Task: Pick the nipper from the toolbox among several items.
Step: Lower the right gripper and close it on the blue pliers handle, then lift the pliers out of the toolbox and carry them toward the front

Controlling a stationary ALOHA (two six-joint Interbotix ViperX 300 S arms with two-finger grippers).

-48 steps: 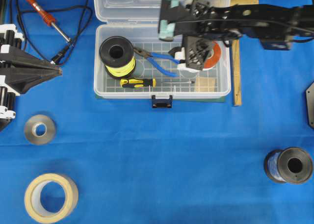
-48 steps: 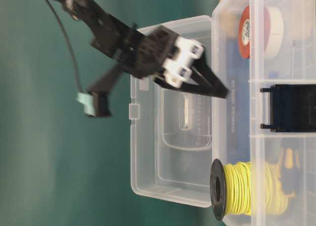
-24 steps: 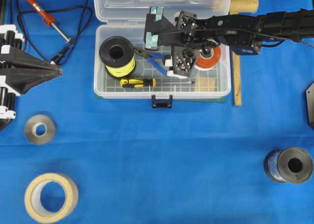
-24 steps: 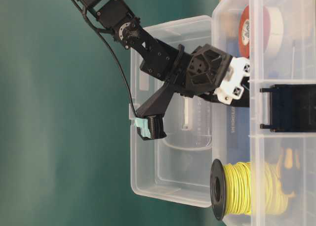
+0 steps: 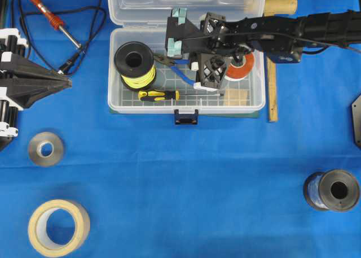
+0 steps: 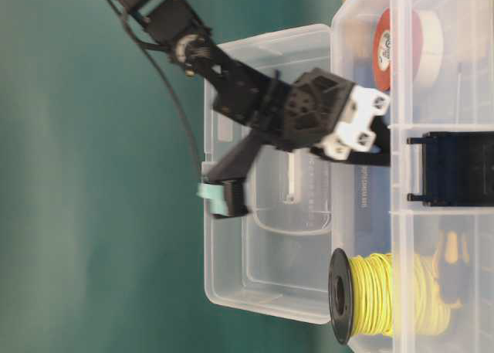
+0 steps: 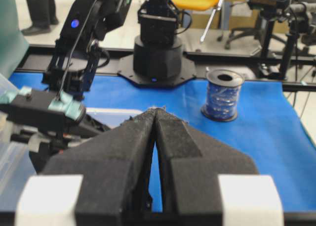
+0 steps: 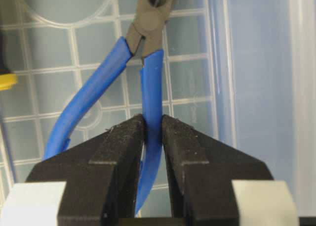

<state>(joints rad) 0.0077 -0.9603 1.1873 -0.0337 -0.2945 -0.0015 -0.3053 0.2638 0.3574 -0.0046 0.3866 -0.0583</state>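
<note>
**Inspector A:** Noting the right gripper (image 8: 153, 137) first: a second ago its jaws stood wide above the toolbox (image 5: 256, 103); since then the arm has dropped into the box and the jaws have drawn in narrow, one pad on each side of a single blue handle of the nipper (image 8: 148, 82). The wrist view shows both pads against that handle, the other handle splaying free to the left.

**Inspector B:** Position of the nipper itself?

**Inspector A:** Lying on the grid floor of the toolbox, near the middle, between the black spool of yellow wire (image 5: 135, 65) and the red-and-white tape roll (image 5: 241, 69). Its dark nose points toward the spool. No lift is evident; in the overhead view it sits where it sat before.

**Inspector B:** Other contents disturbed?

**Inspector A:** None that I can find. The yellow-black screwdriver (image 5: 161, 95) lies along the front wall and the wooden block (image 5: 236, 96) in the front right corner, both apart from the gripper.

**Inspector B:** The other arm?

**Inspector A:** The left gripper (image 7: 155, 118) is parked at the table's left edge, pads pressed together on nothing.

**Inspector B:** Assessment?

**Inspector A:** The grasp appears made, so a lift clear of the box remains. Holding one handle only, the tool may pivot or swing open as it rises; a slow, straight raise is advisable.
</note>
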